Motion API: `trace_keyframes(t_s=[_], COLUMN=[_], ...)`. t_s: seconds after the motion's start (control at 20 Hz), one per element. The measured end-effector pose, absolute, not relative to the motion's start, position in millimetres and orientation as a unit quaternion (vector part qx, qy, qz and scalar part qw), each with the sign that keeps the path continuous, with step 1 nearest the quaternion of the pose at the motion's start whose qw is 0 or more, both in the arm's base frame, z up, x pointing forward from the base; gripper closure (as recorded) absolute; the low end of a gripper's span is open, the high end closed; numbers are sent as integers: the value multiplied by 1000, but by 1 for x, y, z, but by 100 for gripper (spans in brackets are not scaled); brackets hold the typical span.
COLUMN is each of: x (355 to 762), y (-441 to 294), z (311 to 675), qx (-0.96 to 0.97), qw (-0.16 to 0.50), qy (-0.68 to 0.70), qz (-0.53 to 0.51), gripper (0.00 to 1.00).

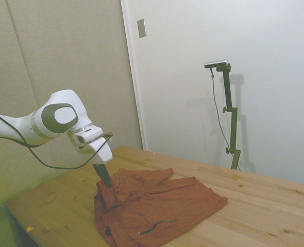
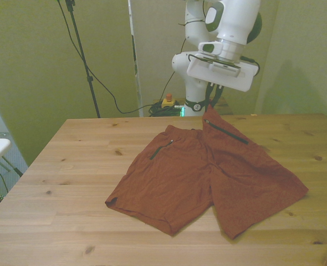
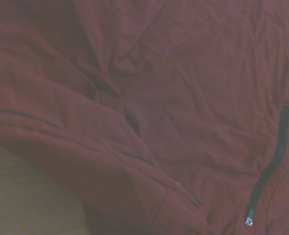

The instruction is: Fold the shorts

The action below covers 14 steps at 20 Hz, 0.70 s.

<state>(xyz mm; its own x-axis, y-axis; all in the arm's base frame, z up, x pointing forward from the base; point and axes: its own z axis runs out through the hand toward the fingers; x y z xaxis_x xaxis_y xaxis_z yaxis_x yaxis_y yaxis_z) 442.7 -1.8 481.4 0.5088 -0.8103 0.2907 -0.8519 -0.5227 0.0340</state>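
In the front view, the left leg of the shorts (image 2: 169, 183) lies flat and wide on the wooden surface (image 2: 58, 188). A thin dark pocket zip (image 2: 161, 150) shows near the waist. The bottom edge of that leg sits well back from the front edge of the surface. If the cloth gets dragged that way, it has some room before it could slide off.

In the middle, the cloth bunches up in soft wrinkles. A fold made over these bumps could come out crooked.

Further right, the waist corner is lifted up into a peak. The end effector (image 2: 212, 108) is closed tight on that corner and holds it above the surface. The pinch looks small, so I think the cloth could slip out if the arm moves fast.

The right leg lies flat. It may drag along and twist as the corner is carried over.
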Motion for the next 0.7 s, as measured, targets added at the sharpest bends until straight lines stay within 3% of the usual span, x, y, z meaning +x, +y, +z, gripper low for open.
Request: trace_keyframes(t_s=[0.2, 0.7], x=[442, 448], y=[-49, -106], z=[487, 437], qx=[856, 857], qw=[42, -78], qy=[-507, -508], qz=[89, -35], gripper=[100, 100])
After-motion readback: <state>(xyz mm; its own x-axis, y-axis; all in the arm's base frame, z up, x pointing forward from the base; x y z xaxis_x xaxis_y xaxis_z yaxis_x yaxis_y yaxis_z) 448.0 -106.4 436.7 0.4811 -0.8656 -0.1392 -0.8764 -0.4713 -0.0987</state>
